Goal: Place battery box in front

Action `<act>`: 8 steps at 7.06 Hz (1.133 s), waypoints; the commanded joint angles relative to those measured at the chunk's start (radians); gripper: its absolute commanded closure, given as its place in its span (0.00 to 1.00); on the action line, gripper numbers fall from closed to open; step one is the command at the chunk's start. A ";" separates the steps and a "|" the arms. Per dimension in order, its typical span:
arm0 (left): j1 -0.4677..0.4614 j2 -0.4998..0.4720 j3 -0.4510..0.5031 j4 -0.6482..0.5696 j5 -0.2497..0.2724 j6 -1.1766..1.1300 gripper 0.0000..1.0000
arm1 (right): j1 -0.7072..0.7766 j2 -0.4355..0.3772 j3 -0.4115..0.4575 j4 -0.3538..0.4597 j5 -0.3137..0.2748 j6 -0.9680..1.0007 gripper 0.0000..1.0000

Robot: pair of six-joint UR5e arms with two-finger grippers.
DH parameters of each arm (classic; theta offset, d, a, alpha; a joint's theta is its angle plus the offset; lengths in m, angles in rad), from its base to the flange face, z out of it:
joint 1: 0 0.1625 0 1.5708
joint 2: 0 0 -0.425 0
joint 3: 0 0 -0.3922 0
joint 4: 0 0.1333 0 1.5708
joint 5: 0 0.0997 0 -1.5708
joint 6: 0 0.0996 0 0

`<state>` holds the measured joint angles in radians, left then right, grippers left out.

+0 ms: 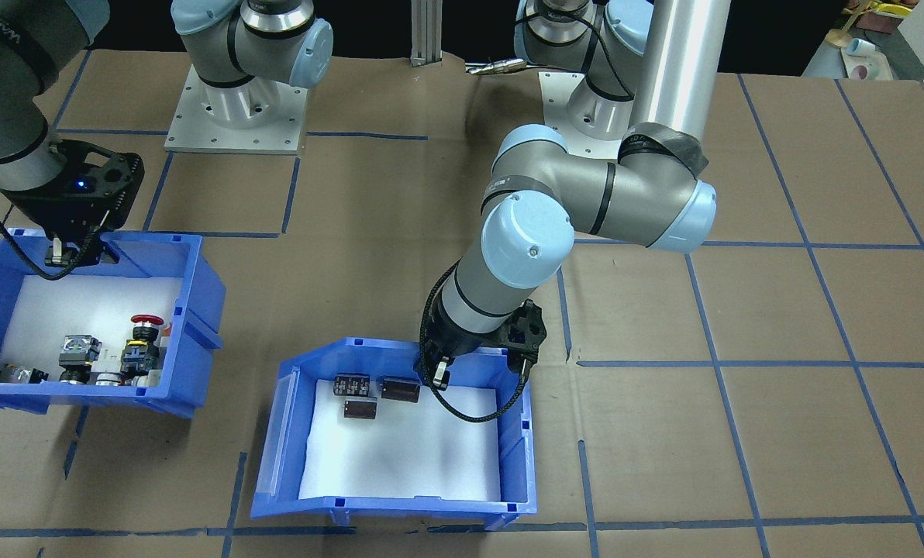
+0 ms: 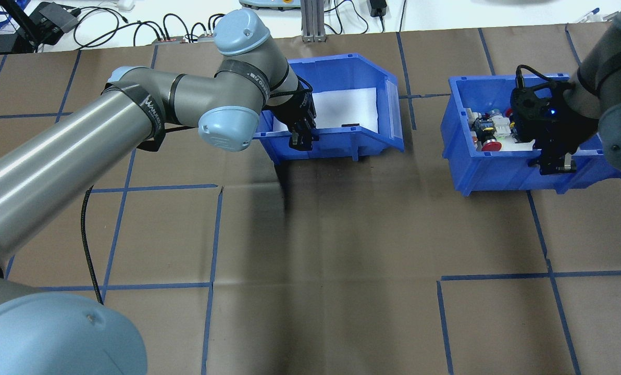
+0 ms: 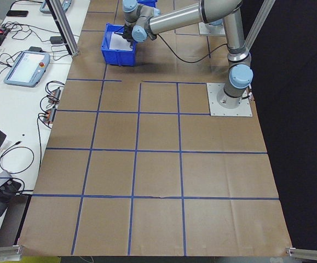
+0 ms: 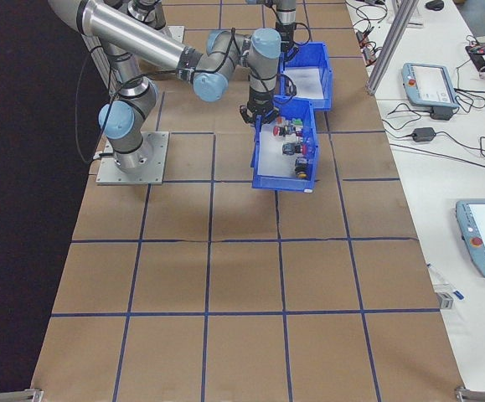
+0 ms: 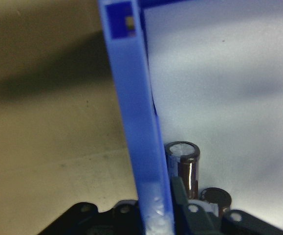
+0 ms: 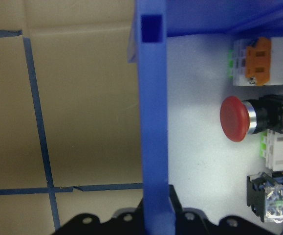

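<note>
Two claws on bin walls: left claw (image 1: 440, 377) pinches the battery box (image 1: 515, 457) rear wall for dragging; right claw (image 1: 65, 256) likewise clamps the switch bin (image 1: 198, 310), beside that box.

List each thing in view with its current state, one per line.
battery box: upright on the table, back wall held by the left gripper.
cells: three, lying on the foam near the held wall.
left gripper: shut on the box wall.
switch bin: upright, wall held.
right gripper: shut on that bin's wall.
</note>
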<state>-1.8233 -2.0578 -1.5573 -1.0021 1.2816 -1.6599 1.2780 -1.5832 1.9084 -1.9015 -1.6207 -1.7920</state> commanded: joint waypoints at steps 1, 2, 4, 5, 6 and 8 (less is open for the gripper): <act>-0.007 0.001 -0.001 -0.021 0.028 -0.003 0.23 | 0.021 -0.030 0.011 0.004 0.001 0.035 0.93; -0.007 0.010 0.002 -0.024 0.085 -0.007 0.01 | 0.027 -0.044 0.046 0.005 0.002 0.037 0.93; -0.007 0.054 0.000 -0.036 0.091 -0.001 0.01 | 0.049 -0.150 0.189 0.001 0.007 0.040 0.93; 0.005 0.109 -0.004 -0.111 0.097 0.029 0.01 | 0.085 -0.184 0.240 -0.002 0.004 0.060 0.93; 0.016 0.158 -0.003 -0.206 0.132 0.148 0.01 | 0.137 -0.192 0.254 -0.002 0.005 0.130 0.93; 0.079 0.235 0.022 -0.405 0.166 0.482 0.01 | 0.268 -0.190 0.258 -0.002 0.002 0.234 0.93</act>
<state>-1.7797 -1.8738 -1.5498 -1.2796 1.4232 -1.3713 1.4680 -1.7709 2.1594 -1.9036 -1.6173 -1.6321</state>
